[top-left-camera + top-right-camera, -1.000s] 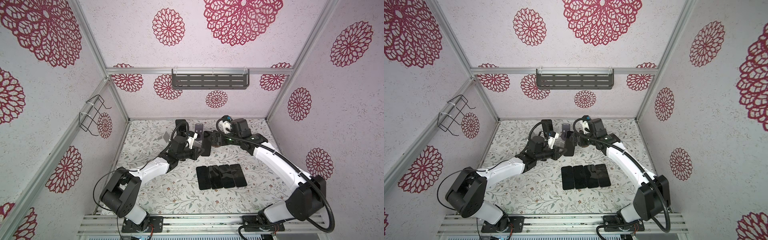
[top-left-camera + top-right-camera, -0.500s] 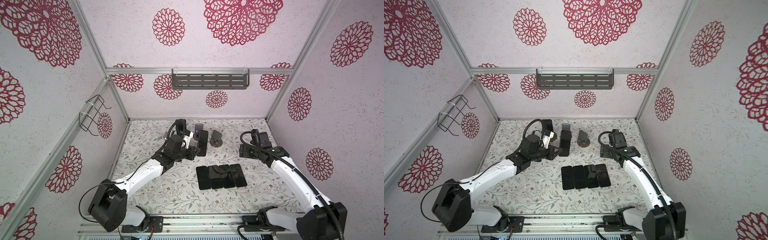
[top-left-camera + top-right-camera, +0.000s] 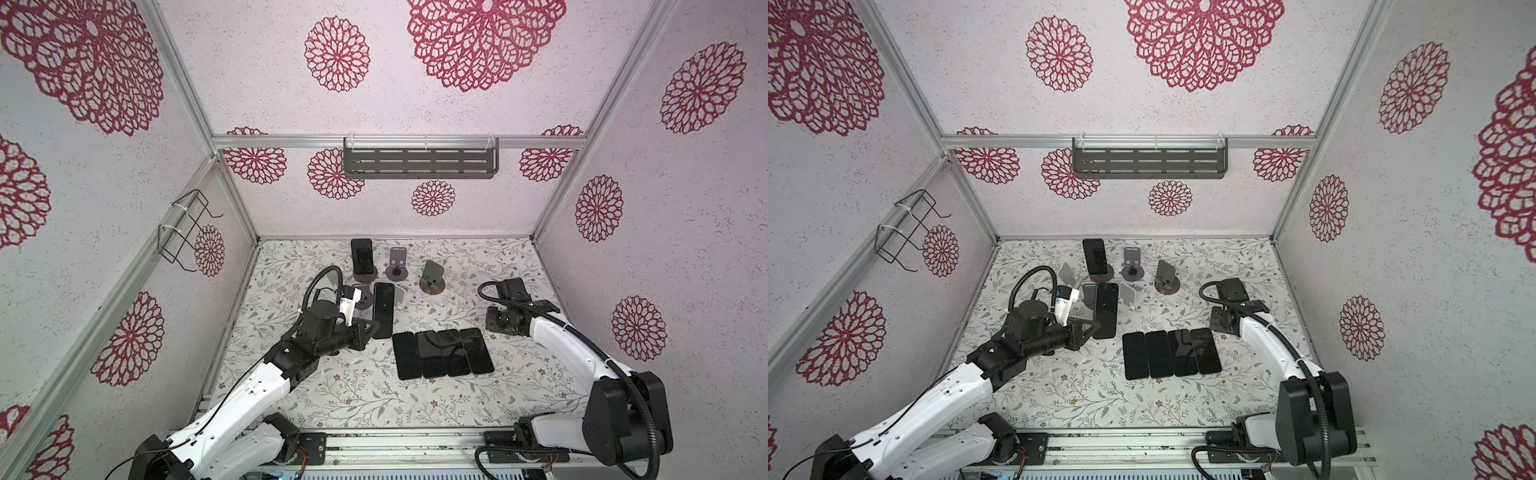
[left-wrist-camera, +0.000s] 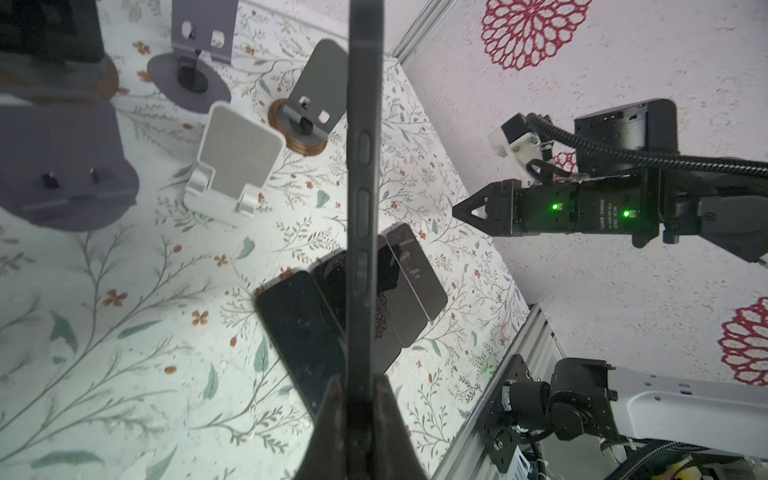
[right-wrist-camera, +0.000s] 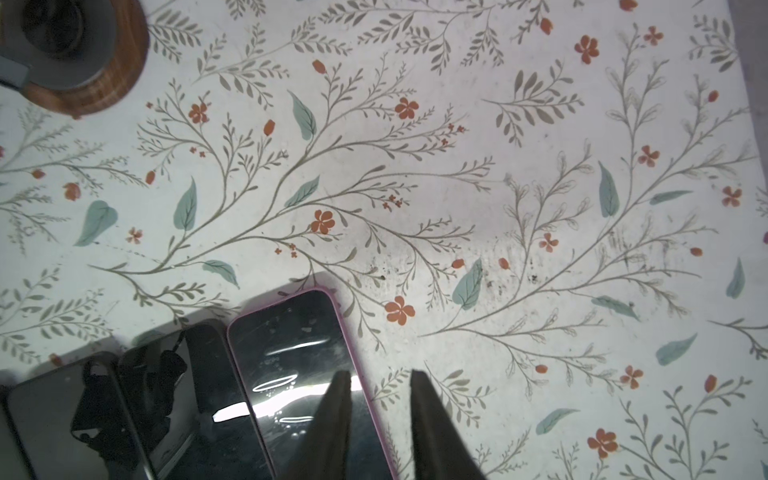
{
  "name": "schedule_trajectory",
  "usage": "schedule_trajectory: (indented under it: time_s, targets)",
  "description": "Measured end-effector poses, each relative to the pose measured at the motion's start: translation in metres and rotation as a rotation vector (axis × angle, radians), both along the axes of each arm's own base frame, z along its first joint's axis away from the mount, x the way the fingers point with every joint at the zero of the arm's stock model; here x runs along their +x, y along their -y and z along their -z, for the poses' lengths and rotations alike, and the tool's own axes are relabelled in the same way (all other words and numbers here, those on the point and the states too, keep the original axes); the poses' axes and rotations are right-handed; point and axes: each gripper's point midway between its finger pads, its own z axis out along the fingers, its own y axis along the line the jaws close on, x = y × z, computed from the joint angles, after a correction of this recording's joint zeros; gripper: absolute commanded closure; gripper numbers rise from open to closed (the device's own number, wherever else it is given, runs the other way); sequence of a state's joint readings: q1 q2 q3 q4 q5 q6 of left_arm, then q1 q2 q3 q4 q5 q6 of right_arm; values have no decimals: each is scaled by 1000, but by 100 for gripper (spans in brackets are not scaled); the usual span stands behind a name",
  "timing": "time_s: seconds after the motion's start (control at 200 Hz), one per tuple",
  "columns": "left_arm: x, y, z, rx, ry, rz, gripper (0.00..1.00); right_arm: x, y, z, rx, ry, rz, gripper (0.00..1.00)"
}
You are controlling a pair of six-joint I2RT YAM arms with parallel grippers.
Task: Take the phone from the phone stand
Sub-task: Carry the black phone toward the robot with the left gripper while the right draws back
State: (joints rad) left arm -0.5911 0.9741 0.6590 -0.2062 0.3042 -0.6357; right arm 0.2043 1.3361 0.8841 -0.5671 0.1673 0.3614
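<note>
the left gripper point(image 4: 360, 380) is clamped tight on the bottom end of a dark phone point(image 4: 365, 166), one finger on each flat face, and the wrist view shows the phone edge-on with its side buttons visible. in both top views the phone point(image 3: 383, 307) hangs in the air, screen up, above the flowered table point(image 3: 374, 399), and sits on no stand. just beyond it stands an empty white stand point(image 3: 400, 295), and beside that an empty lavender stand point(image 4: 62, 166). nearer the front, four dark phones point(image 3: 442, 353) lie flat in a tight row, edges touching. at the back a second phone point(image 3: 360, 257) leans upright in a stand with a wooden base, next to an empty purple stand point(image 3: 397, 266) and an empty grey stand on a wooden disc point(image 3: 432, 276). the right gripper point(image 5: 378, 374) hovers well apart on the right side, pointing down by the end of the pink-edged phone point(image 5: 299, 365) in the row; a narrow gap shows between its fingers and they hold nothing.
</note>
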Motion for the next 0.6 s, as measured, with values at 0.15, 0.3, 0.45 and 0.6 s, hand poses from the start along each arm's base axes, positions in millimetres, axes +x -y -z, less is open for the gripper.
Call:
schedule_trajectory:
  time_s: [0.15,0.3,0.45,0.6]
  targets:
    - [-8,-6,30,11,-92,-27,100,5,-4,15,9,-25,-8,96]
    - [-15,-11,55,2,-178,-68,100,2,-3,30,1,-59,-7,100]
    - [-26,-19,85,-5,-278,-117,100,0,-1,44,-7,-93,-5,100]
    - [-33,-21,100,-15,-340,-156,100,-7,1,57,-14,-124,-1,100]
